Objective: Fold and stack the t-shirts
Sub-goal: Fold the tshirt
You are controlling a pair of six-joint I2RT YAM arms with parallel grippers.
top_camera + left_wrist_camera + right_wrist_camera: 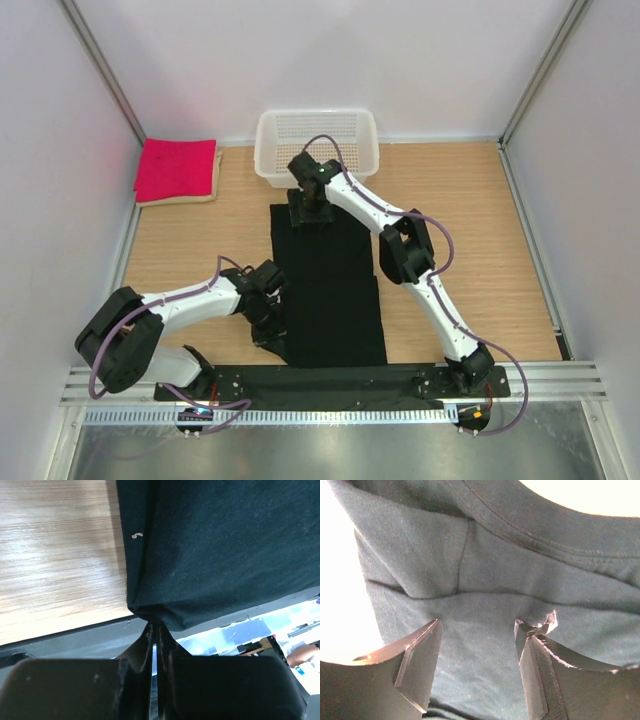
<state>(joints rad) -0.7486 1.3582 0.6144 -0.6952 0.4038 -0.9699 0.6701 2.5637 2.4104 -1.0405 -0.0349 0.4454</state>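
Black t-shirt (335, 290) lies stretched lengthwise mid-table. Left gripper (155, 630) is pinching its near left corner tight; right gripper (477, 630) stands spread over the collar end, beside the basket (268, 150).

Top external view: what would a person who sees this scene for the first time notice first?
A long black t-shirt lies as a narrow strip down the middle of the table. The left pincer is shut on its near left edge; the right pincer stands open over its far end. A pink-red shirt glows in the far left corner.
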